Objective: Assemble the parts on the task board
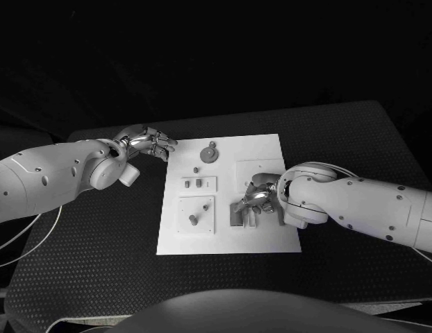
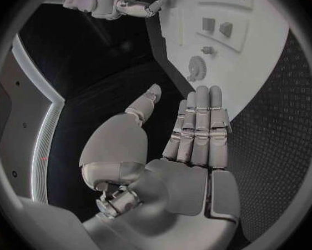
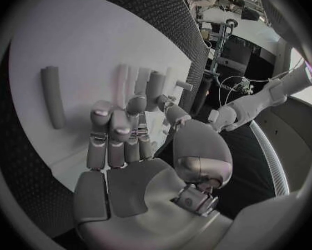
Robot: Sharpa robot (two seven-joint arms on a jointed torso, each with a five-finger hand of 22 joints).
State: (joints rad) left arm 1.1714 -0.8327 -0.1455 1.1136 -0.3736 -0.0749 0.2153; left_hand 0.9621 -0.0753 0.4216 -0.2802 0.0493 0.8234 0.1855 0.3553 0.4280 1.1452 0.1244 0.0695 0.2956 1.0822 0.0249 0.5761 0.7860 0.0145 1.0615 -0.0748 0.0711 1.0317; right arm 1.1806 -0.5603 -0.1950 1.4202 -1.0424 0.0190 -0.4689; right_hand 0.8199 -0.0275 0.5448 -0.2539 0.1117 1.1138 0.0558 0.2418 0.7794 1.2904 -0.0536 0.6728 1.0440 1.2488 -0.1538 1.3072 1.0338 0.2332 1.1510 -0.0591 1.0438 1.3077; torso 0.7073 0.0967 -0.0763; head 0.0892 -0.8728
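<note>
The white task board [image 1: 226,236] lies in the middle of the black table. On it are a round grey part [image 1: 209,154], two small pieces [image 1: 192,184], another small piece [image 1: 194,220] and a long grey bar [image 1: 237,216]. My left hand [image 1: 148,144] hovers just off the board's far left corner, fingers straight and holding nothing. In the left wrist view that hand [image 2: 197,133] points toward the round part [image 2: 195,68]. My right hand [image 1: 259,198] hovers over the board's right half. Its fingers [image 3: 117,130] curl beside a grey bar [image 3: 52,97]; whether they grip a part is hidden.
Black textured matting [image 1: 96,263] surrounds the board on every side. My right forearm [image 1: 376,205] lies across the table on the board's right. A cable [image 1: 16,243] hangs off the table's left edge.
</note>
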